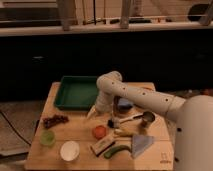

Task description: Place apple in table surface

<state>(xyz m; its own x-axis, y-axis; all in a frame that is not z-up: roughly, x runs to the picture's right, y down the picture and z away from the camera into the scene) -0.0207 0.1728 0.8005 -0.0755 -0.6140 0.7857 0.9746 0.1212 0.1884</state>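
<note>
Low over the table surface, the gripper, just off the near right corner of the green tray, at the end of the white arm bending down from an elbow above the tray's right rim. Wide or narrow: cannot tell. Nothing seen held in it.

Just in front of the gripper and slightly to its right, apart from it, the apple, resting on the bare planks near the middle of the tabletop. Round in outline, red-orange, with no long axis to speak of; stem end and facing not to be made out.

Right beside the apple on its near side, a pale rectangular block lying at a slant, and next to that a green elongated vegetable. Further right, a bluish wedge-shaped item. Behind these, a metal cup with a handle reaching left toward a small dark object.

Left of the apple, well apart, a dark red grape bunch, a small light-green cup and a white bowl near the front edge.
</note>
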